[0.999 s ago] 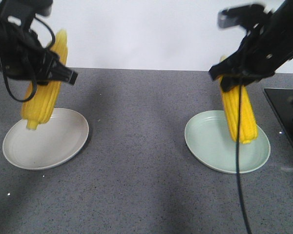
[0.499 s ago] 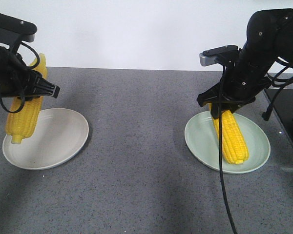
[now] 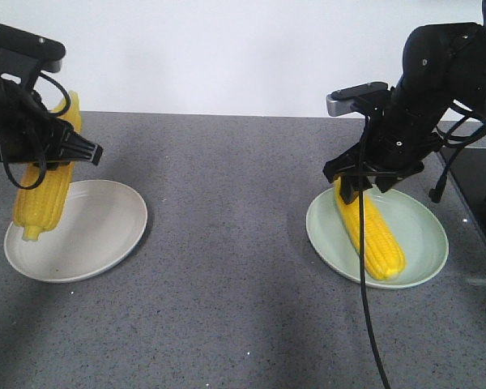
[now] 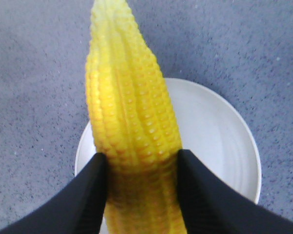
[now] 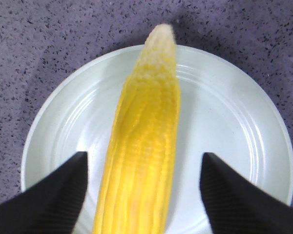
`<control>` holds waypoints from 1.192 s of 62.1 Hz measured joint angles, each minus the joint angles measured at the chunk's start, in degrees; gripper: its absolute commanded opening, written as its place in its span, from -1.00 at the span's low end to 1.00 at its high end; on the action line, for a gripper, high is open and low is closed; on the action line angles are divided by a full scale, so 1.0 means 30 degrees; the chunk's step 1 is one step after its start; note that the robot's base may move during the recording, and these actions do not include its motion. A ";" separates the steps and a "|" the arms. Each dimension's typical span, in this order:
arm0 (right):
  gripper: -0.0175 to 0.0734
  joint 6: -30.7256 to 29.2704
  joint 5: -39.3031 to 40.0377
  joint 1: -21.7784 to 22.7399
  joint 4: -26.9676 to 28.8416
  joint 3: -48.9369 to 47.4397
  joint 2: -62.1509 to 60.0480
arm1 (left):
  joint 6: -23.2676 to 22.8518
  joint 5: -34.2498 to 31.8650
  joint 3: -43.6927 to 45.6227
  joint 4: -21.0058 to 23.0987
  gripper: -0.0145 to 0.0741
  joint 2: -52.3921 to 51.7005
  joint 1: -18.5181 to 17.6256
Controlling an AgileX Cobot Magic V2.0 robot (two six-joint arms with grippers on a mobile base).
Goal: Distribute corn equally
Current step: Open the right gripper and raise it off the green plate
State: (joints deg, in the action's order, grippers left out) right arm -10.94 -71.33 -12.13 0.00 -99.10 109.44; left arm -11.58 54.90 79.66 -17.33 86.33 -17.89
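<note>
Two corn cobs in view, one per arm. Left cob (image 3: 45, 180) hangs steeply tilted over the white plate (image 3: 105, 235), tip just above the rim, w/ left gripper (image 4: 141, 183) fingers clamped on its flanks, prob. for lowering. Right cob (image 3: 371, 232) lies flat in the green plate (image 3: 417, 212); right gripper (image 5: 142, 195) fingers spread clear either side, not touching. One cob per plate looks like the intent. Grey bench (image 3: 227, 243) carries both plates.

I see bright, even light from above, with soft shadows on the speckled grey stone-look tabletop (image 3: 227, 243). In my right wrist view the bright yellow tapered corn cob (image 5: 144, 146) is slightly soft.
</note>
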 measured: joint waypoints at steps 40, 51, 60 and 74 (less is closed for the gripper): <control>0.66 0.0910 -0.0022 0.0000 -0.1597 0.0000 -0.2600 | -0.0262 -0.0854 0.0000 0.0082 -0.61 0.1393 0.0364; 0.66 0.0910 0.0495 0.0000 -0.1615 0.0000 -0.4512 | -0.0845 -0.0854 0.0000 0.0064 -0.58 0.2916 0.0986; 0.66 0.0910 0.1401 0.0000 -0.1611 0.0000 -0.6016 | -0.0921 -0.1064 0.0000 0.0220 -0.55 0.3366 0.1055; 0.66 0.0910 0.2333 0.0000 -0.1611 0.0000 -0.7159 | -0.0921 -0.1514 0.0000 0.0887 -0.42 0.3430 0.1055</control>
State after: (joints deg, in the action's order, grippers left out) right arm -8.21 -64.33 -12.13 -4.83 -99.10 87.97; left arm -14.35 50.36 79.66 -14.67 96.62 -14.72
